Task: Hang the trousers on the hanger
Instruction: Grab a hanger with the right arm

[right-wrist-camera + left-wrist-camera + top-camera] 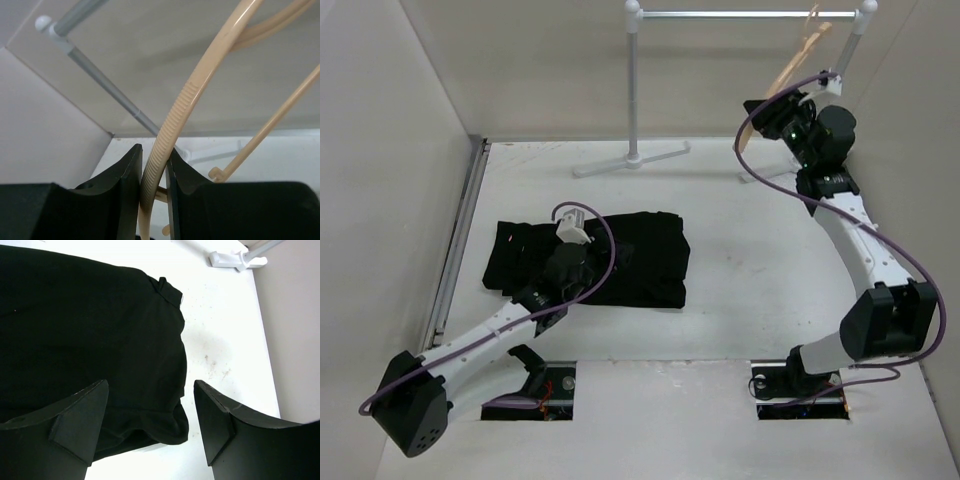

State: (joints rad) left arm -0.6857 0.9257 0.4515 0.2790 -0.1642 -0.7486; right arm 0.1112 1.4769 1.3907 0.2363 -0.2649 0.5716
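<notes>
Tan hanger point(185, 95), up by the rail point(740, 14), is clamped in the right end effector point(154, 152); trousers point(640, 260) lie folded on the tabletop point(750, 280) beneath the open left end effector point(151, 385). The slim hanger may be twisted loose.

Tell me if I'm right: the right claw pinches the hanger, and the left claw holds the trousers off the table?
Not quite. The right gripper pinches the hanger, but the trousers lie on the table; the left wrist view shows the left gripper open above them.
</notes>
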